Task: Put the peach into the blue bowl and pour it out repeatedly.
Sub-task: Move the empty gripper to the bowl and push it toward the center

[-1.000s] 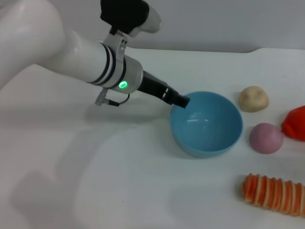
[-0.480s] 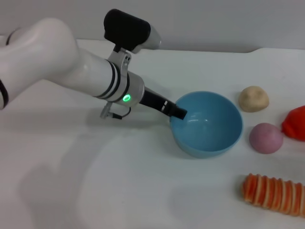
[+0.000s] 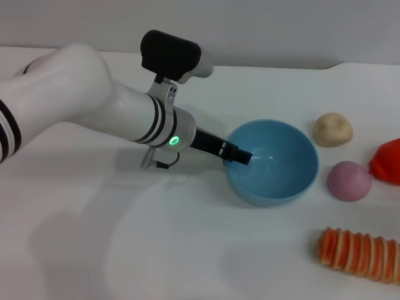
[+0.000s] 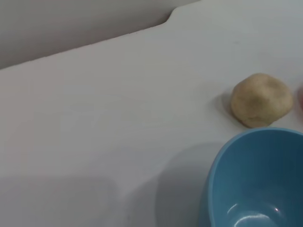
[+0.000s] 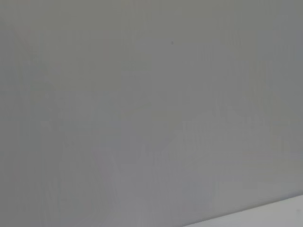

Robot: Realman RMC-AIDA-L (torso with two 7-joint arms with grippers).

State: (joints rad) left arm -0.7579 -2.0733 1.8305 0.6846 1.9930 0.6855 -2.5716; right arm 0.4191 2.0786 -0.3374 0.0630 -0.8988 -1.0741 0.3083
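Note:
The blue bowl (image 3: 278,190) stands upright and empty on the white table, right of centre in the head view; the left wrist view shows part of the blue bowl (image 4: 265,161) from close by. The pink-mauve peach (image 3: 349,180) lies on the table just right of the bowl, apart from it. My left gripper (image 3: 244,157) reaches in from the left, and its black tip sits at the bowl's near-left rim, poking slightly over the inside. My right gripper is out of view; its wrist view shows only a plain grey surface.
A beige lumpy ball (image 3: 332,129) (image 4: 261,100) lies behind the peach. A red-orange item (image 3: 387,161) sits at the right edge. An orange ridged item (image 3: 359,254) lies at the front right. The table's far edge (image 3: 325,65) runs behind the bowl.
My left arm has swung lower and to the right, bringing its tip from above the bowl's left rim down onto it. Bowl and peach have stayed put.

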